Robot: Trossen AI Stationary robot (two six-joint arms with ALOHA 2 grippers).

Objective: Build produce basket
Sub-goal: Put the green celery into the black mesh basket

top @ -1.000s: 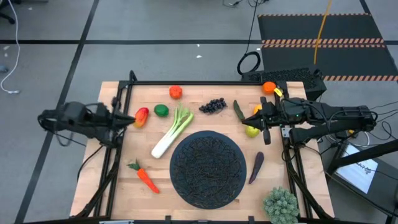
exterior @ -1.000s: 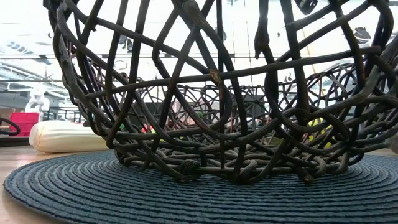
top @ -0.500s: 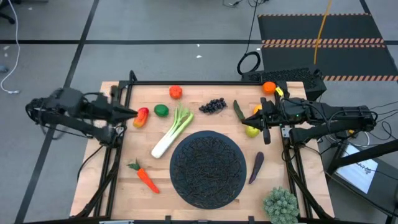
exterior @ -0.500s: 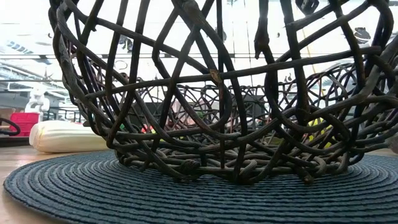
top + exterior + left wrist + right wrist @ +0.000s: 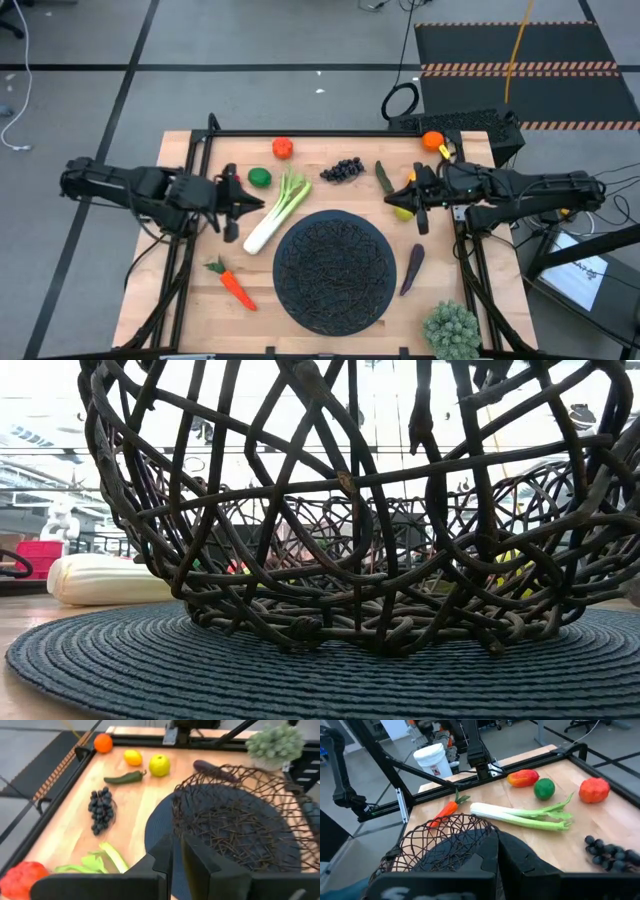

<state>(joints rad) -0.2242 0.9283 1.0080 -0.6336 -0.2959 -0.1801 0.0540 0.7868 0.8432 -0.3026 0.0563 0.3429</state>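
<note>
The black woven basket [image 5: 333,270] stands on a round dark mat at the table's near middle, with nothing in it. Around it lie the produce: leek [image 5: 275,210], carrot [image 5: 232,283], lime [image 5: 260,177], tomato [image 5: 282,148], grapes [image 5: 342,169], pickle [image 5: 383,178], orange [image 5: 432,140], eggplant [image 5: 411,270], and a lemon [image 5: 403,211]. A red-yellow pepper [image 5: 522,777] lies beside the lime. My left gripper [image 5: 243,205] hovers shut above the table, left of the leek. Above the lemon hovers my right gripper [image 5: 395,198], also shut. Neither holds anything.
A bushy pale-green spiky clump [image 5: 451,330] sits at the near right corner. A black frame rail [image 5: 330,133] runs along the far edge. In the low view the basket [image 5: 350,510] fills the picture, with the leek's white end [image 5: 100,580] to its left.
My left arm first drew back a little toward the table's left edge. It then swung out toward the right over the table and tipped downward, so it now covers the red-yellow pepper in the high view. My right gripper has dipped slightly and rolled a little.
</note>
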